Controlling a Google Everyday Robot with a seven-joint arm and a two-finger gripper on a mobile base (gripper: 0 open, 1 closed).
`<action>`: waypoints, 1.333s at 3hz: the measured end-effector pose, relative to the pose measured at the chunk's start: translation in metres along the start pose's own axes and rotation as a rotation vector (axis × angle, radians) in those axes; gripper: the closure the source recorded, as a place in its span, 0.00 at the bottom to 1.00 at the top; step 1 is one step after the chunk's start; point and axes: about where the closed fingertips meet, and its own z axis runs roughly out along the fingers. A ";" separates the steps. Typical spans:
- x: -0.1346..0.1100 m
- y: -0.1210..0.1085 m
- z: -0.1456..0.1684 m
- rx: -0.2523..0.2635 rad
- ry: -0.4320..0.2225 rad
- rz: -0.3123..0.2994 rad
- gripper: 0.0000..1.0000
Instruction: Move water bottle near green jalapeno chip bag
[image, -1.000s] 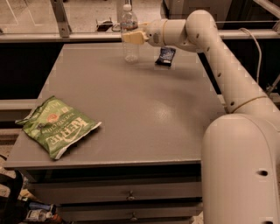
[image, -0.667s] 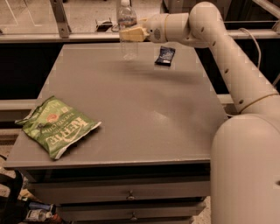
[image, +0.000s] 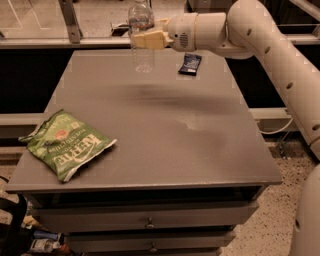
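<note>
While the gripper (image: 141, 40) is clamped shut around the upper body of the water bottle (image: 143, 57), the grasp looks done and the carry is what's left. The bottle is well apart from the green jalapeno chip bag (image: 67, 145), far beyond it and toward the camera's right. It appears lifted just off the table (image: 200, 150). Its long axis is vertical, cap end up.

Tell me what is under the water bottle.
Only bare grey table shows under the water bottle, which the gripper holds near the far edge. Its base hides the spot directly beneath.
</note>
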 end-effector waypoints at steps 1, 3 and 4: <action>0.002 0.046 0.000 -0.046 -0.009 0.011 1.00; 0.017 0.146 -0.010 -0.137 0.008 0.001 1.00; 0.023 0.180 -0.014 -0.182 0.058 -0.015 1.00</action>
